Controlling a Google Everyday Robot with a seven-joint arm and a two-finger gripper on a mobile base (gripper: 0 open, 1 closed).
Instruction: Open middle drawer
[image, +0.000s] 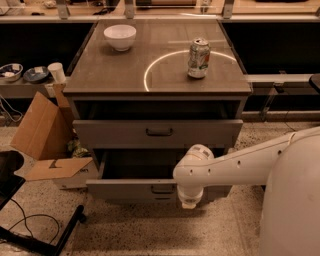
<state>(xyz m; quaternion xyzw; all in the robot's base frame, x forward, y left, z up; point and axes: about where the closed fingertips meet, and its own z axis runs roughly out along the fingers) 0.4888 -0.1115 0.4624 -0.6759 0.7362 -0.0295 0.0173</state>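
Mid drawer (125, 190) out; hand (191, 202) at front.

Gripper (191, 201) at middle drawer (125, 190), mostly behind wrist (193, 167)

The middle drawer (125, 190) has a low, wide grey metal front with a small dark centre handle (162, 190). It is pulled well out of the cabinet (158, 95), level, its inside shadowed. The gripper (191, 202) sits at its front, right of the handle.

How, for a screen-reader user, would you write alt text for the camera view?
The robot's gripper sits at the front of the pulled-out middle drawer, beside its small handle. On the grey cabinet top stand a white bowl and a drinks can.
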